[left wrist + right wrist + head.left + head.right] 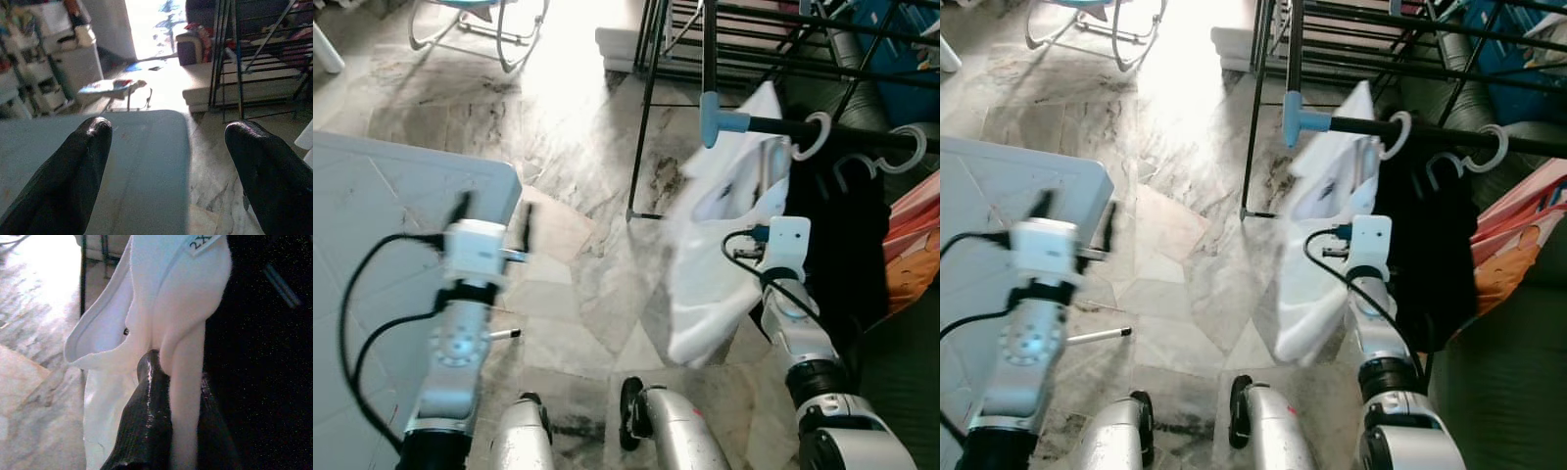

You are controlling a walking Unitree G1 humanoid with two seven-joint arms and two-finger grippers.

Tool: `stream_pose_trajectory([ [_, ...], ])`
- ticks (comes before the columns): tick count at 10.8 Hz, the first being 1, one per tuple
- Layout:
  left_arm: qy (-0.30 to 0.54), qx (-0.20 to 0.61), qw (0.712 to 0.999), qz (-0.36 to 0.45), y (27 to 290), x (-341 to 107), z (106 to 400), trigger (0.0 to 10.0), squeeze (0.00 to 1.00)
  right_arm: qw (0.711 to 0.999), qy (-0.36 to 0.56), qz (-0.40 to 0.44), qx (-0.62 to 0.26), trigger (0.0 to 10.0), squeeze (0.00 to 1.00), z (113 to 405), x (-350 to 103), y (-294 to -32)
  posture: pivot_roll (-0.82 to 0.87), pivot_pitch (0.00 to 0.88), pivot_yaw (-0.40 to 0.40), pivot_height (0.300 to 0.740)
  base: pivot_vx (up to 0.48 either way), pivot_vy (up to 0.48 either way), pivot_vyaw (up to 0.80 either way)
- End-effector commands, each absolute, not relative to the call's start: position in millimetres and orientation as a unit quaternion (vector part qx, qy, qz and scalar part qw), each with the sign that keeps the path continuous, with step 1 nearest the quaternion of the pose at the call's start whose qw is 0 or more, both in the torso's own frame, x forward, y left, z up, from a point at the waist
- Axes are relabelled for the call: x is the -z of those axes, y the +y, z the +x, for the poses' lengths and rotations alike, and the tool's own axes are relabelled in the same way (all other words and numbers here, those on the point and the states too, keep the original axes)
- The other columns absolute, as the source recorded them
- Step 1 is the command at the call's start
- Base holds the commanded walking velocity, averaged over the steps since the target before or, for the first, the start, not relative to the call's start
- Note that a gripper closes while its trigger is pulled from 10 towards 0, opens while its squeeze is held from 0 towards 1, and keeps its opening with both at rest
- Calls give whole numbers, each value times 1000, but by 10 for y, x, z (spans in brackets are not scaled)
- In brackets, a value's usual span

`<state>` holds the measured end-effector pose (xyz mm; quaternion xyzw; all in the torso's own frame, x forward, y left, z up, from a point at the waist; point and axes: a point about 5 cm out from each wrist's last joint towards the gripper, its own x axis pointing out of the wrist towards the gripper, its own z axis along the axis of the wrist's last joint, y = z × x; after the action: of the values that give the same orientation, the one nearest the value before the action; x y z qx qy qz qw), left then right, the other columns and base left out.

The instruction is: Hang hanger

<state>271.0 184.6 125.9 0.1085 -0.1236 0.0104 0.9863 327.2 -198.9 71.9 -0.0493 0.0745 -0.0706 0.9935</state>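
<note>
While the white hanger hook (813, 135) sits over the dark rail (822, 128) of the drying rack (651, 108), the white garment (724, 245) droops from it, and the right gripper (773, 211) is raised just below — probably steadying the load as the hook seats. A black garment (842, 225) on a second hook (906, 152) hangs just beside it. The left gripper (489, 220) is held out near the corner of the pale table (372, 196), away from the work.

In the left wrist view, its two black fingertips (83, 161) stand wide apart with nothing between them.

In the right wrist view, the fingers (151, 416) are pinched together on a fold of the white cloth — the collar with its size tag (200, 242) lies just beyond them, so the hanger is above the grip.
</note>
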Motion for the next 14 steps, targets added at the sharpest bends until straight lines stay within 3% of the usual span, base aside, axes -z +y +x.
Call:
stream_pose_trajectory([
  [1, -107, -13, 989, 102, 1898, -1199, 2646, 10000, 0, 995, 59, -53, 54, 0, 0, 3252, -745, -1961, 63, 187, -111, 740, 0, 0, 0],
  [7, -79, 0, 988, 132, 1852, -1065, 2559, 10000, 0, 994, 14, -91, -53, 275, 0, 3096, -754, -1822, 69, 195, -102, 740, 0, 0, 0],
  [8, -79, 3, 988, 132, 1836, -1061, 2558, 10000, 0, 993, 21, -100, -58, 8745, 0, 3071, -725, -1859, 68, 197, -100, 740, 0, 0, 0],
  [9, -77, 7, 988, 135, 1818, -1058, 2566, 10000, 0, 992, 22, -112, -62, 10000, 0, 3104, -764, -1944, 66, 198, -97, 740, 0, 0, 0],
  [10, -76, 9, 988, 137, 1807, -1056, 2576, 10000, 0, 988, 40, -120, -92, 10000, 1000, 3185, -801, -1985, 66, 201, -96, 740, 0, 0, 0],
  [14, -69, 11, 989, 130, 1744, -999, 2536, 10000, 0, 963, 94, -160, -198, 10000, 1000, 3392, -1011, -2183, 60, 207, -121, 740, 0, 0, 0],
])
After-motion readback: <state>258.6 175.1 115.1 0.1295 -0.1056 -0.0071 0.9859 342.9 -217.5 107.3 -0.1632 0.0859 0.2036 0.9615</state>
